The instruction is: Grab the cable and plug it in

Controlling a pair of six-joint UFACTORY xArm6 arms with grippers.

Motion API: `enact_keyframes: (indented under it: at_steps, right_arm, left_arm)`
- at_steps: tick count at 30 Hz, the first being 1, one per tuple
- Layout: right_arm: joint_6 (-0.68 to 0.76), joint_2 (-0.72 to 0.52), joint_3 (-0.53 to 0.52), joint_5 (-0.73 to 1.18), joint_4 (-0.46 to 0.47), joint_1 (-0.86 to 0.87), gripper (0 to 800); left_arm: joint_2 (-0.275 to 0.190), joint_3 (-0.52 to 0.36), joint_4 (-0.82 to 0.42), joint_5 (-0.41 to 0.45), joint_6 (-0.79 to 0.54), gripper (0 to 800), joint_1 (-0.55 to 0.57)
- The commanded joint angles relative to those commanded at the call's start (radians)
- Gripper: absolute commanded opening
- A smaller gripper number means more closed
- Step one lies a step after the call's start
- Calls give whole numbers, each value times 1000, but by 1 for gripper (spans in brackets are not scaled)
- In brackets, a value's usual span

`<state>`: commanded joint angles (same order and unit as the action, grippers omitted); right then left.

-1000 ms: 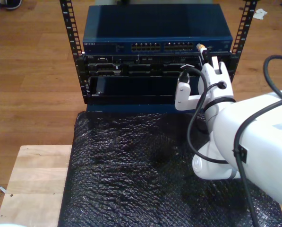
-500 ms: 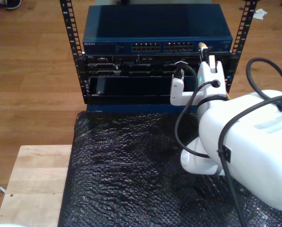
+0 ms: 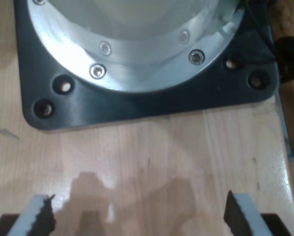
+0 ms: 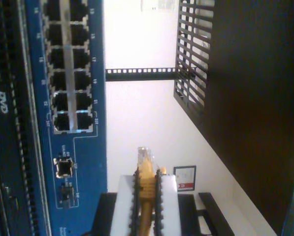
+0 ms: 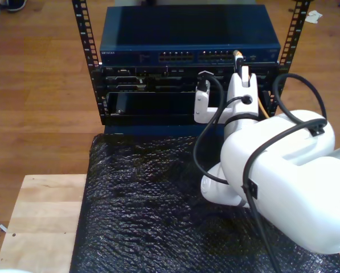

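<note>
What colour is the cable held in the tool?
Yellow-orange cable, clearest in the second wrist view.

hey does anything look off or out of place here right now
Nothing stands out. My second gripper grips the yellow-orange network cable just behind its clear plug, aimed at the blue network switch. My first gripper hangs open over wood.

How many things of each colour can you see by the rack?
Blue: 1, the flat blue metal network switch
Yellow-orange: 1, the thin yellow-orange cable held in my second gripper
Black: several, including the crinkly black plastic mat
White: 1, the big white robot arm
Total: more than 4
</note>
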<state>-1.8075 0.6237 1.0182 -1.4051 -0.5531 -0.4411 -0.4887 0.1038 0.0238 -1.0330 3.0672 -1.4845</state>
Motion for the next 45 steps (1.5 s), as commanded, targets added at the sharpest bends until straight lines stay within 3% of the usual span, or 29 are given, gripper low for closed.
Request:
enact_keyframes:
  at_steps: [12, 45]
  right_arm:
    - [0, 18, 48, 2, -75, -17, 0]
    - [2, 41, 49, 35, -72, -18, 0]
  left_arm:
    - [0, 0, 0, 0, 0, 800, 0]
    - [0, 0, 0, 0, 0, 800, 0]
